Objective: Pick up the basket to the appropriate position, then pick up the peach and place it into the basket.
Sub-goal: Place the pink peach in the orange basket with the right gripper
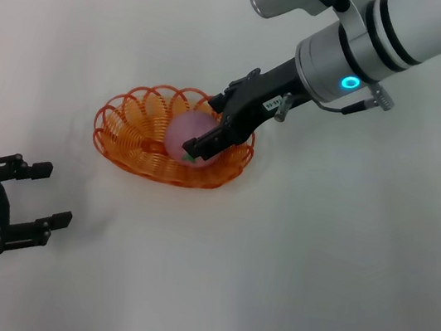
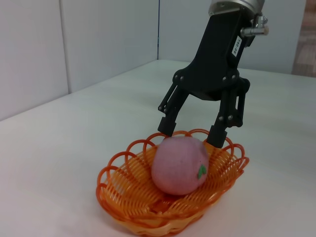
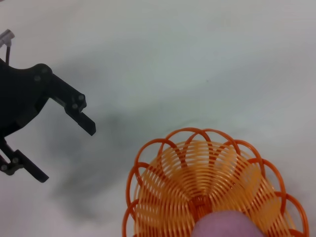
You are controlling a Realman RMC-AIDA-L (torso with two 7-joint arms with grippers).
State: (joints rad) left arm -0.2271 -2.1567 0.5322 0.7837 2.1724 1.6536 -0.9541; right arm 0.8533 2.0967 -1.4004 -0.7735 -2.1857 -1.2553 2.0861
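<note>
Left claw (image 1: 35, 197) sits low at the near left of the table (image 1: 340, 260), fingers spread wide with nothing between them, well apart from the basket (image 1: 129, 130). It looks parked there, clear of the work; its wrist camera faces the basket from the side, which gives a good look at what the other arm is doing.

Moving right, the basket rests flat on the table near the middle, its looped rim unobstructed on the left half. It sits within easy reach of the right arm, so I judge the positioning step done. The peach (image 2: 180, 165) lies inside the basket, resting on the woven floor, toward the right side, its green mark facing the left wrist camera.

Right claw (image 2: 195, 129) hangs over the peach, angled down from the upper right. In the left wrist view its fingers are parted, tips at the upper edge of the peach on either side and not pressing its flanks; whether they touch the skin I cannot tell. That pose suits a release: the fruit's weight appears borne by the basket, not by the fingers. The right wrist view shows only the top of the peach and the basket floor beneath, with the left claw farther off.

By my reading the task is nearly finished; what remains is lifting the right claw straight up so a finger does not catch the rim loops.
</note>
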